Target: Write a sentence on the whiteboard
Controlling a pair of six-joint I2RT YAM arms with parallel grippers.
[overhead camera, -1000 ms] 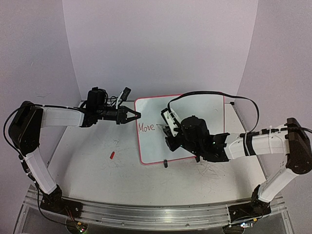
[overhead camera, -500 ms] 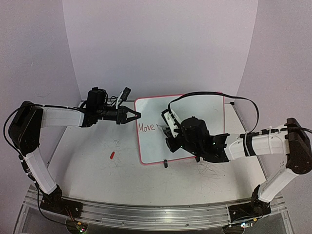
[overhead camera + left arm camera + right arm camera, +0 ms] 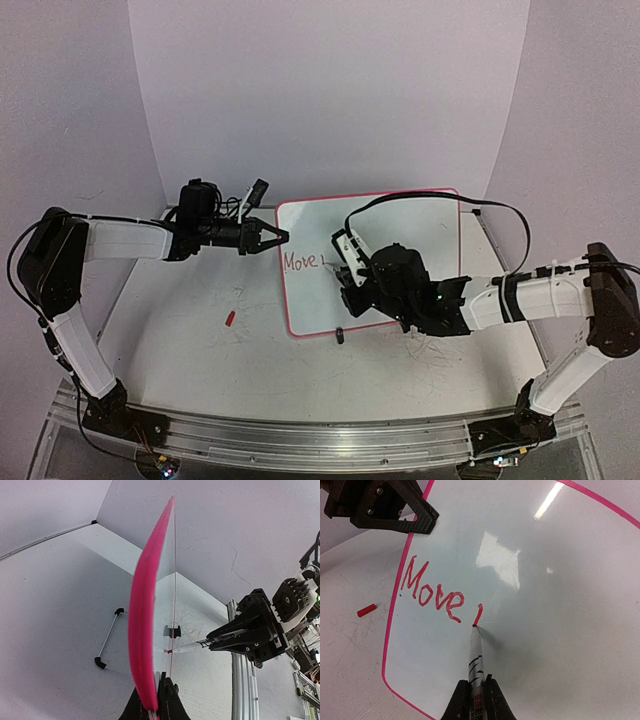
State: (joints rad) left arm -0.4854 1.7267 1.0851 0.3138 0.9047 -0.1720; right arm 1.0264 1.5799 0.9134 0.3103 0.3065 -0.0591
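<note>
Left gripper [image 3: 272, 238], arm outstretched, clamps the whiteboard [image 3: 400, 230] rim; right gripper [image 3: 476, 692] pinches a marker [image 3: 475, 652], tip on the whiteboard, partway through the sentence [image 3: 432, 591]: "Move" plus 1 stroke.

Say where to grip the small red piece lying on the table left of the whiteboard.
Take the small red stubby piece at its middle, across its short width, coming straight down: it lies flat on the scuffed white table, apart from the red-rimmed whiteboard.
</note>
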